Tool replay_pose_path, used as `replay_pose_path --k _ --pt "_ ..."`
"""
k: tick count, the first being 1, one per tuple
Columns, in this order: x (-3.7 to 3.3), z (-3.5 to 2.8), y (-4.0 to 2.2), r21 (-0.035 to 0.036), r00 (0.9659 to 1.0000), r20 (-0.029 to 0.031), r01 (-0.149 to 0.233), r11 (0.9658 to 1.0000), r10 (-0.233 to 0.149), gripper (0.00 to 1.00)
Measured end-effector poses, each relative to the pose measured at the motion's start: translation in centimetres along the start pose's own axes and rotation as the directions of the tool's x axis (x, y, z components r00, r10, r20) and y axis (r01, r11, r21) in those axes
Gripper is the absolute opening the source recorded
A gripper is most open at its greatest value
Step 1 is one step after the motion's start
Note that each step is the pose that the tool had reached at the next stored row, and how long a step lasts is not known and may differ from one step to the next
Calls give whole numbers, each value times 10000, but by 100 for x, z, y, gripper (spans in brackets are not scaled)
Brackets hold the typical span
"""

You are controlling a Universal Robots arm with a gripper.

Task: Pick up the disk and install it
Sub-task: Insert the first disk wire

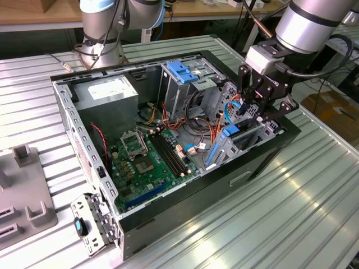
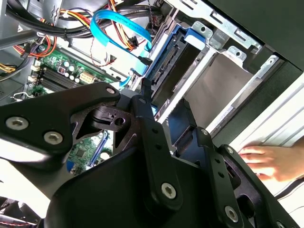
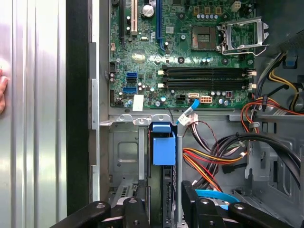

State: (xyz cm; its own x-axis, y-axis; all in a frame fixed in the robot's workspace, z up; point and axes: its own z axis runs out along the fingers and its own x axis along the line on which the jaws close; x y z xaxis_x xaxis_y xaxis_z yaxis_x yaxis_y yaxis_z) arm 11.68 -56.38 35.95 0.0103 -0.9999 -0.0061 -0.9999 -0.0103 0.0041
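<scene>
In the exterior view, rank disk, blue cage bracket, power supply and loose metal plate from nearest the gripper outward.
1. Disk, directly below the gripper.
2. Blue cage bracket, atop the tall cage.
3. Power supply, toward the exterior view's left.
4. Loose metal plate, on the table outside the case.

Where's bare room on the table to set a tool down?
Bare: the ribbed table alongside the black case wall, toward the exterior view's right. Crowded: grey fixtures and a loose bracket at the exterior view's left; cables and the gripper around the disk.
</scene>
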Motion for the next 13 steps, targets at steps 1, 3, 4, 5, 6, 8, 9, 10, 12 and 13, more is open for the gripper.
replay_pose_path --k 1,3,4,5,6,8,9,10,12,13 --pt "0 0 0 0 10000 2 0 10000 0 42" --pt "-1 -4 0 0 10000 -1 0 10000 0 42" --pt "-1 -11 0 0 10000 -4 0 10000 0 42" --pt "-1 -28 0 0 10000 -4 0 10000 0 42" --pt "-1 -42 0 0 10000 -2 0 10000 0 42" --pt "-1 -80 0 0 10000 -2 0 10000 0 42" --pt "-1 -92 0 -1 10000 -2 0 10000 0 42" --pt "-1 -96 0 0 10000 0 0 10000 0 42" --pt "-13 -97 -20 0 10000 -3 0 10000 0 42" --pt "-37 -96 -53 -1 10000 0 0 10000 0 42"
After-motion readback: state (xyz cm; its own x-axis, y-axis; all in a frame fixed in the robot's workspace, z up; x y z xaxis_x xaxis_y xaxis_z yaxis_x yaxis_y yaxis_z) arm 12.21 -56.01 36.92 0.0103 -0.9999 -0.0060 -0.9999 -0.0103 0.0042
